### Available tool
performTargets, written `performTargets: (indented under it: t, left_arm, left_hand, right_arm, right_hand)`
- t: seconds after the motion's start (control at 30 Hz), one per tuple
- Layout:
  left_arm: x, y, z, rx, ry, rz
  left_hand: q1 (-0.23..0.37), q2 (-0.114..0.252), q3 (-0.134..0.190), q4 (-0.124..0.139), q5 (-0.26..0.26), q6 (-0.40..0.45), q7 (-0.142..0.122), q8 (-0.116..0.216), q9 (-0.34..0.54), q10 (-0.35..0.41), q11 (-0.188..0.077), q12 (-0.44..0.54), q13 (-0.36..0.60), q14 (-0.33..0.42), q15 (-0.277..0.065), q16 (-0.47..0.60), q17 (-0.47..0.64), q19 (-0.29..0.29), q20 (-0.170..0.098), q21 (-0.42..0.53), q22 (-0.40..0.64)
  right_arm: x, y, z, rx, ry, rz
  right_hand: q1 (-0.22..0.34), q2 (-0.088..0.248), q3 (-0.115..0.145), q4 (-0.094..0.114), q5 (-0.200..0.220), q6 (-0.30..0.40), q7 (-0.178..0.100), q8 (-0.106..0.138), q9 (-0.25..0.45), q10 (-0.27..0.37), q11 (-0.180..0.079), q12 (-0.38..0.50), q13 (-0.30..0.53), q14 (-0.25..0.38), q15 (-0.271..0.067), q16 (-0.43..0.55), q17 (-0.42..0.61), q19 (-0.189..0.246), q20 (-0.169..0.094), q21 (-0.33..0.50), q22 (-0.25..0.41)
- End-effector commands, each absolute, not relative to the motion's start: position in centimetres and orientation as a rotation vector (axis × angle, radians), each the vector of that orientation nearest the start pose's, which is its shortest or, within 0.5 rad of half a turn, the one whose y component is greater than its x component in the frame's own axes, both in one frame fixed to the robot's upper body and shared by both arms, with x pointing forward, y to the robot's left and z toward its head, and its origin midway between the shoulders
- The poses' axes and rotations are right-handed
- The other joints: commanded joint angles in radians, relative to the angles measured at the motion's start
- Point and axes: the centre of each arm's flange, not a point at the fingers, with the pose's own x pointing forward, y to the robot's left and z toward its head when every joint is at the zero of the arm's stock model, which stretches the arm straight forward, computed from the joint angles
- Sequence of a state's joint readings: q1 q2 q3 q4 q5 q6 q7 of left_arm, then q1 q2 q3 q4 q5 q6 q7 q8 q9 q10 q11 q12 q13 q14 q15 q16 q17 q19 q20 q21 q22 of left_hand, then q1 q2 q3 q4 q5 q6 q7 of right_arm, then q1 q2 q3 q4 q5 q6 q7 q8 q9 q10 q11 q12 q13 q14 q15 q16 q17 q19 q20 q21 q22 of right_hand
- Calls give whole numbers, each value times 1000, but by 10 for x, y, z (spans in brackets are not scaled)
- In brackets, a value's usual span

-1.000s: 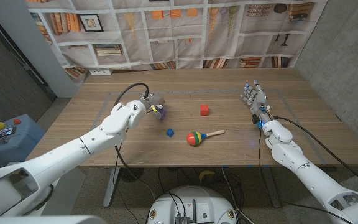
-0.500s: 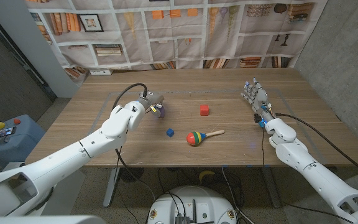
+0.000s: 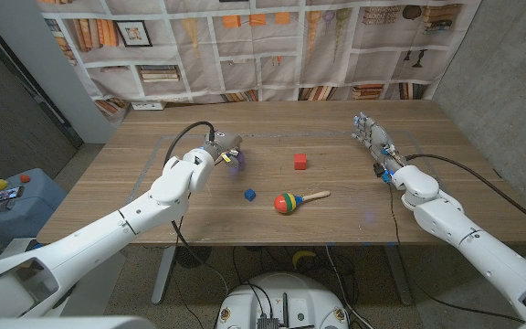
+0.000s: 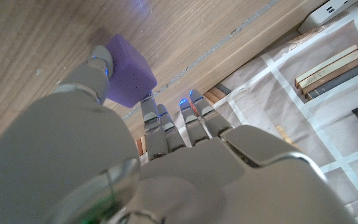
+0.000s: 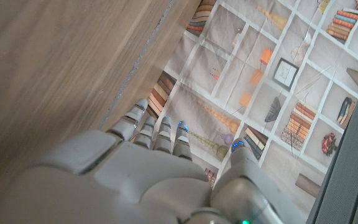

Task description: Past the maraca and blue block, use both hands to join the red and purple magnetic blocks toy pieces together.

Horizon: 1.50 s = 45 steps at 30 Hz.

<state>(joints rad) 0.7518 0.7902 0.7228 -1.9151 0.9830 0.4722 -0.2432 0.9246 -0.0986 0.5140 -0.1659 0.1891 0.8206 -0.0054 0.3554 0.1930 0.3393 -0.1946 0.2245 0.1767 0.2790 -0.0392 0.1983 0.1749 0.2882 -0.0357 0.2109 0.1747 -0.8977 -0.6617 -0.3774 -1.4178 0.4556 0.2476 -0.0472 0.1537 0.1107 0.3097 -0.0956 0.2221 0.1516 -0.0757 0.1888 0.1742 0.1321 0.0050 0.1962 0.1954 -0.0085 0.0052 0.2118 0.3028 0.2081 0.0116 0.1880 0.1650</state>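
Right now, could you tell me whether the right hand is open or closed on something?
Open. The right hand holds nothing, its fingers extended and apart above the table, well away from the red block.

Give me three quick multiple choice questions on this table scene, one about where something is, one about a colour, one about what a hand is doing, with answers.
1. Where does the red block lie?
A. beyond the maraca
B. in the right hand
C. on the blue block

2. What colour is the block at the left hand?
A. green
B. purple
C. orange

3. What is the right hand doing?
A. gripping the maraca
B. pressing the red block
C. holding nothing, fingers apart

Answers: 1 A, the head view shows it farther up the table. 2 B, the left wrist view shows the purple block pinched. 3 C, it is bare, apart from all toys.
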Motion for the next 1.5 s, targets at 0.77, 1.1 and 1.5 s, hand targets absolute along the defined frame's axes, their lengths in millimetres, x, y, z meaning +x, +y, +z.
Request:
performTargets:
  t: [0.77,1.1,1.5]
  left_arm:
    - [581,191,28,1664,-482,79]
    - [582,191,31,1663,-472,59]
    - [581,190,34,1656,-462,52]
  left_hand:
    - [-5,28,-21,6,7,137,-69,-1,3,6,5,-15,4,-14,-84,-12,1,-9,8,-10,3]
    - [-12,37,-28,9,9,133,-66,-10,3,-4,12,-22,4,-21,-79,-14,1,-15,13,-12,3]
    - [-16,44,-35,9,10,128,-63,-21,3,-13,17,-27,4,-30,-72,-16,1,-21,14,-14,3]
  right_arm:
    - [587,-275,29,-986,-588,67]
    - [576,-257,41,-1205,-488,75]
    - [569,-233,58,-1364,-385,82]
  right_hand:
    - [143,-31,48,-90,-14,5,-48,12,10,-25,-11,-4,2,-18,15,-10,-26,-54,10,-9,2]
    - [243,-65,81,-97,0,-29,-40,8,14,-56,9,-6,5,-47,61,-15,-41,-79,55,-10,2]
    - [295,-99,92,-96,6,-57,-31,7,18,-86,18,-8,8,-65,95,-15,-47,-89,77,-8,2]
